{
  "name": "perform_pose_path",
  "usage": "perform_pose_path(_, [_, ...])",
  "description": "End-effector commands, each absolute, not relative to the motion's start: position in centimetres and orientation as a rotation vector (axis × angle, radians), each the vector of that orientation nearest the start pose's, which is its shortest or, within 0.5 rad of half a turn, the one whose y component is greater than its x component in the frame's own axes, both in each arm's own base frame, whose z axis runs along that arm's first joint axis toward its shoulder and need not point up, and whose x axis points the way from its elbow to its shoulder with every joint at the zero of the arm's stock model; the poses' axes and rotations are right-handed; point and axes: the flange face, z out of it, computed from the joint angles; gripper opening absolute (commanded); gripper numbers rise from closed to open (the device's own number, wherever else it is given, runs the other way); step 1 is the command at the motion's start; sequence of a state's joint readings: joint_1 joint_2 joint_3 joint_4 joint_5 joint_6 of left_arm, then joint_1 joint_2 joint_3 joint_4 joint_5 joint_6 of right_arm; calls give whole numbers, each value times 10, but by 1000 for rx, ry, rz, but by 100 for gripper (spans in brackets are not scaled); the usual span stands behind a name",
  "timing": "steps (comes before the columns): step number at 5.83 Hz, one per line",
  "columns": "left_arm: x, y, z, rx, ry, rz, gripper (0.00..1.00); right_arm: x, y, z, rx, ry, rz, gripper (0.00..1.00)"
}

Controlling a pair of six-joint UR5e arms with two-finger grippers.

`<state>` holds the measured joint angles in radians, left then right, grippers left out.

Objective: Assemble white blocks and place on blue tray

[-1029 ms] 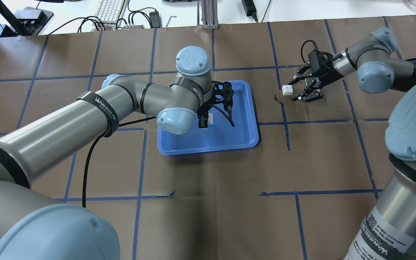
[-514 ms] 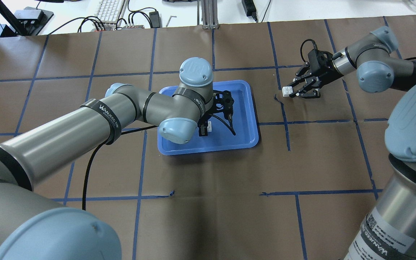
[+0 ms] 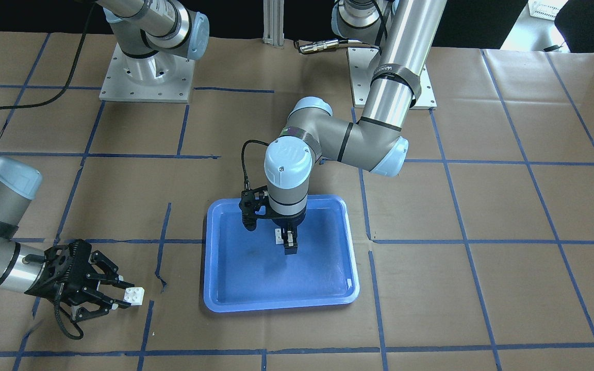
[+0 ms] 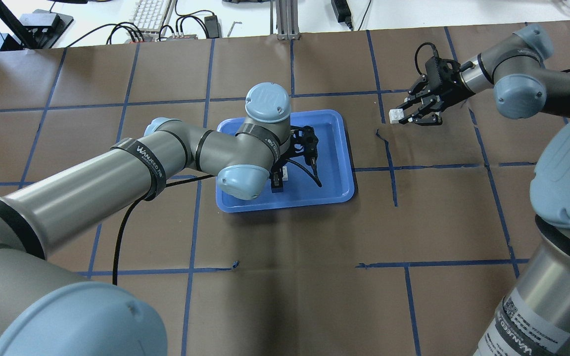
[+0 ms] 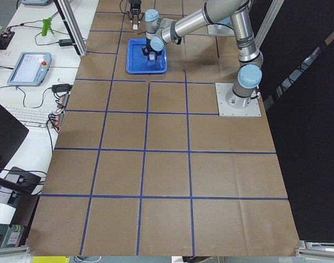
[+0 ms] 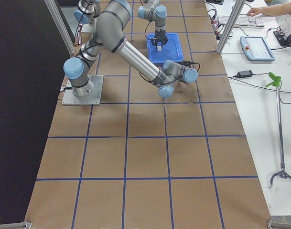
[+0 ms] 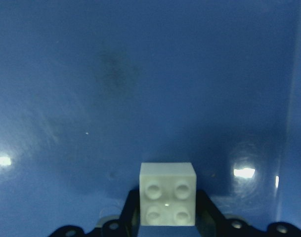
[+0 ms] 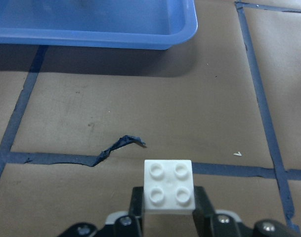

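Observation:
My left gripper (image 4: 278,180) points down over the blue tray (image 4: 337,185) and is opening around a white block (image 7: 167,193), which also shows in the front view (image 3: 279,236). I cannot tell whether the block touches the tray floor (image 7: 140,74). My right gripper (image 4: 400,117) is to the right of the tray, over the brown paper, and is shut on the second white block (image 4: 393,115). That block shows studs up in the right wrist view (image 8: 168,184) and in the front view (image 3: 134,296).
A torn strip of blue tape (image 8: 119,145) lies on the paper between the tray rim (image 8: 91,37) and the right gripper. A keyboard and cables (image 4: 149,15) lie beyond the table's far edge. The arm base plates (image 3: 145,77) stand at the robot's side.
My right gripper has shut on its white block and lifted it a little. My left arm has shifted slightly, now letting go of its block in the tray.

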<state>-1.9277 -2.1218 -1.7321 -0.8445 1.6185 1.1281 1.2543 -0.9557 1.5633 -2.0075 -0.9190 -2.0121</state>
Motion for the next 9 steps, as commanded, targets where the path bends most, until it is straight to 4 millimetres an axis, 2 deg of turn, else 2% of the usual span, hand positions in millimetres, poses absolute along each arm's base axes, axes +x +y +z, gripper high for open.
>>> perform_pose_path(1, [-328, -542, 192, 2040, 2312, -7, 96, -12, -659, 250, -1883, 1825, -702, 26])
perform_pose_path(2, [-306, -545, 231, 1974, 2389, 41, 98, -8, -646, 261, -1874, 1824, -687, 26])
perform_pose_path(3, [-277, -532, 284, 1890, 2471, 90, 99, 2, -631, 260, -1860, 1813, -680, 26])
perform_pose_path(4, [-250, -514, 332, 1815, 2538, 129, 99, 25, -614, 260, -1835, 1816, -657, 26])
perform_pose_path(5, [-230, -488, 382, 1783, 2572, 144, 99, 56, -601, 255, -1826, 1800, -622, 26])
perform_pose_path(6, [-224, -470, 415, 1771, 2581, 126, 99, 98, -593, 247, -1831, 1819, -615, 26])
perform_pose_path(7, [-221, -461, 440, 1675, 2628, 72, 99, 145, -584, 242, -1821, 1873, -643, 26])
perform_pose_path(8, [-213, -457, 450, 1523, 2708, 57, 99, 186, -570, 236, -1788, 1938, -691, 27])
perform_pose_path(9, [-196, -463, 455, 1262, 2844, 38, 99, 216, -553, 228, -1770, 1968, -744, 28])
